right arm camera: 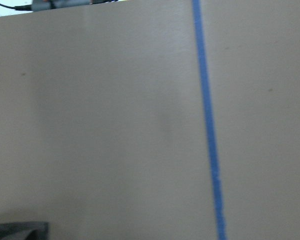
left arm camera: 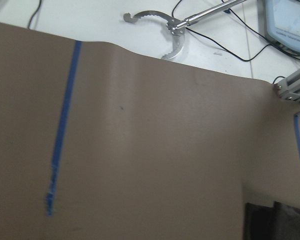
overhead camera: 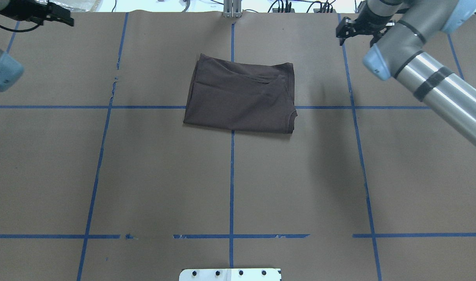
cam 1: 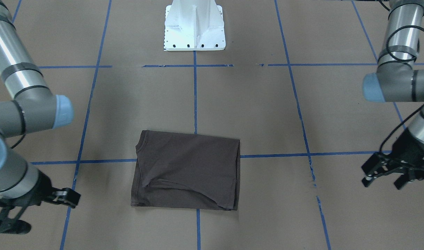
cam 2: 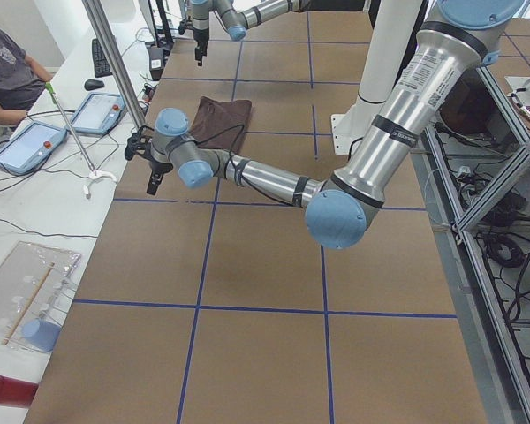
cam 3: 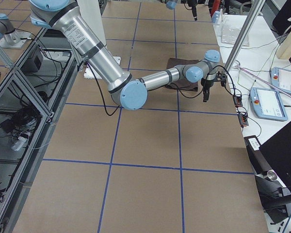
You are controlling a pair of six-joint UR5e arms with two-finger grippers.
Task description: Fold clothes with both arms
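- Your left gripper (cam 1: pixel 385 177) and right gripper (cam 1: pixel 48 213) both hang with jaws spread, holding nothing.
- The T-shirt (cam 1: pixel 187 170) lies flat between them, well apart from both.
- It's folded into a compact rectangle, so the folding looks finished or nearly so.

Dark brown T-shirt (cam 1: pixel 186 170), folded flat rectangle mid-table, left arm (cam 1: pixel 399 80), right arm (cam 1: pixel 24 107), well apart either side

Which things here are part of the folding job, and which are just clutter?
Job:
brown T-shirt, already folded
left gripper, open
right gripper, open

Lying about:
white pedestal base
metal grabber tool
teach pendant
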